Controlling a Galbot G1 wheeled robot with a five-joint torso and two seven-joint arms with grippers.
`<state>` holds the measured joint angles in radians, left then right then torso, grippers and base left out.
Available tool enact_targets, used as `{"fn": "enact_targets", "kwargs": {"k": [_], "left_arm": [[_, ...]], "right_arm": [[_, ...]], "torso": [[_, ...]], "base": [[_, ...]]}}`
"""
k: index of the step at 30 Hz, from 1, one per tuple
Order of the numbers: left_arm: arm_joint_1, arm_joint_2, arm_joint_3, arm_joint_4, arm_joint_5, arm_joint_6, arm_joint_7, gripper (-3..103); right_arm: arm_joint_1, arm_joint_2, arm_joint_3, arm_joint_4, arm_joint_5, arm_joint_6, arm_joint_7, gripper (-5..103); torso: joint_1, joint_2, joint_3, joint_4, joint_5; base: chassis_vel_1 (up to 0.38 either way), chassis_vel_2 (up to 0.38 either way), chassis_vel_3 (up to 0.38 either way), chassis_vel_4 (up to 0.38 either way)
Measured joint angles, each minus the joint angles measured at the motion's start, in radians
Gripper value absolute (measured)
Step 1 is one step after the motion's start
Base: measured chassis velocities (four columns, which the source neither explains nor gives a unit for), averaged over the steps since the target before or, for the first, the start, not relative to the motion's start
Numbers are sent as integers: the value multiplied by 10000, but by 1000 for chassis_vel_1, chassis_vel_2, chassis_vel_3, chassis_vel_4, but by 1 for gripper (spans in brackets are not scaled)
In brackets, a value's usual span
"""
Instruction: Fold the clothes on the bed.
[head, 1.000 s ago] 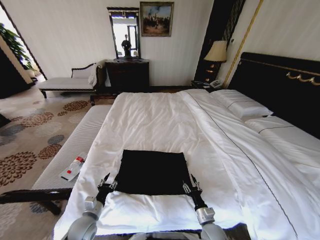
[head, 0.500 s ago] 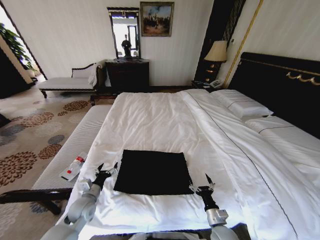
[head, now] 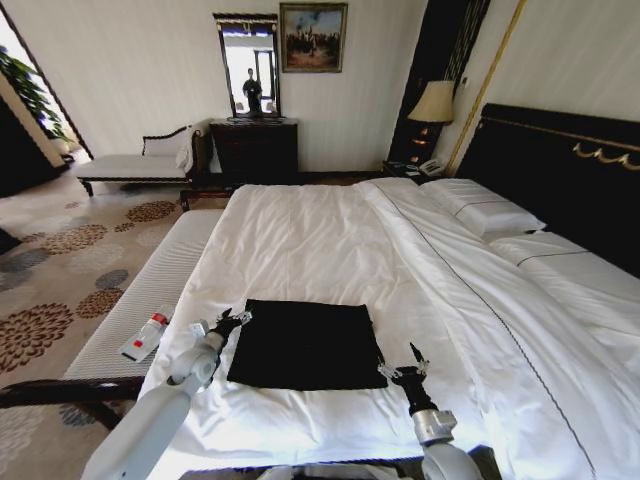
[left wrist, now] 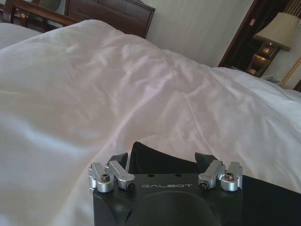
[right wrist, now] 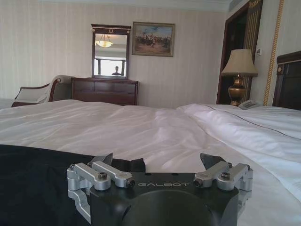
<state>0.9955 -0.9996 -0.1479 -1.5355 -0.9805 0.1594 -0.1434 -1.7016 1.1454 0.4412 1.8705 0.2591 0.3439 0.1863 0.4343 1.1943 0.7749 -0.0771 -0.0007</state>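
While it lies as a flat folded rectangle near the foot of the large white-sheeted bed (head: 330,240), one black soft-fabric T-shirt (head: 305,345) sits between two claws | left claw (head: 232,320) spread at its far-left corner | right claw (head: 405,368) spread just off its near-right corner | count: one shirt, one bed, two claws

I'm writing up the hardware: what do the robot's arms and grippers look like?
Both arms are smooth light grey tubes with silver wrist joints. The left gripper and right gripper are black, with silver linkages, dark fingers and white "GALBOT" lettering on the body.
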Motion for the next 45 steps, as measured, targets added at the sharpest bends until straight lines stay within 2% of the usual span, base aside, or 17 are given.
{"fn": "enact_targets", "kwargs": {"k": [1, 5, 17, 20, 22, 23, 24, 26, 29, 32, 35, 37, 40, 45], "left_arm": [[-282, -122, 105, 334, -80, 3, 19, 80], [-761, -333, 198, 939, -212, 4, 86, 74], [-2063, -648, 642, 2627, -328, -18, 441, 69], [-2294, -793, 856, 3000, -306, -18, 485, 62], [-2288, -806, 906, 3025, -280, -18, 509, 62], [-2218, -806, 934, 3025, -246, -18, 533, 54], [-2183, -806, 936, 3022, -233, -19, 538, 54], [-1954, -785, 941, 2978, -119, -35, 588, 43], [-1820, -755, 926, 2934, -55, -49, 605, 38], [-1666, -708, 865, 2809, 5, -77, 615, 22], [-1566, -692, 802, 2695, 47, -92, 616, 16], [-1510, -677, 761, 2587, 79, -106, 612, 6], [-1481, -661, 738, 2517, 145, -137, 607, 1], [-1462, -648, 703, 2461, 220, -168, 577, 1]], "right_arm": [[-19, -12, 55, 43, 42, -25, 16, 100], [-91, -31, 170, 99, 96, -68, 34, 100], [-130, -64, 326, 249, 301, -221, 125, 100], [-133, -69, 376, 327, 397, -290, 150, 100], [-148, -58, 416, 347, 416, -295, 155, 100], [-175, -45, 465, 361, 447, -296, 157, 100], [-184, -41, 480, 365, 458, -296, 157, 100], [-222, -48, 564, 381, 537, -296, 157, 100], [-213, -58, 577, 382, 569, -297, 157, 100], [-170, -58, 544, 400, 587, -321, 161, 100], [-157, -49, 503, 410, 588, -345, 164, 100], [-157, -41, 483, 409, 584, -350, 165, 100], [-157, -41, 479, 420, 583, -356, 165, 100], [-158, -55, 491, 428, 606, -358, 166, 100]], "torso": [[0, 0, 0, 0, 0], [0, 0, 0, 0, 0], [-1, 0, -1, 1, 2], [0, 0, -1, 0, 1], [0, 0, -1, -1, 0], [0, 0, -1, -1, 1], [0, 0, -1, -1, 2], [-2, 1, -2, 2, 0], [-2, 0, -2, 2, 0], [-2, 0, -2, 2, 1], [-2, 0, -2, 2, 0], [-2, 0, -2, 1, 0], [-2, 1, -3, 1, 0], [-2, 1, -2, 1, 0]], "base": [[0, 0, 0, 0], [0, 0, 0, 0], [0, 0, 0, 0], [0, 0, 0, 0], [0, 0, 0, 0], [0, 0, 0, 0], [0, 0, 0, 0], [0, 0, 0, 0], [0, 0, 0, 0], [0, 0, 0, 0], [0, 0, 0, 0], [0, 0, 0, 0], [0, 0, 0, 0], [0, 0, 0, 0]]}}
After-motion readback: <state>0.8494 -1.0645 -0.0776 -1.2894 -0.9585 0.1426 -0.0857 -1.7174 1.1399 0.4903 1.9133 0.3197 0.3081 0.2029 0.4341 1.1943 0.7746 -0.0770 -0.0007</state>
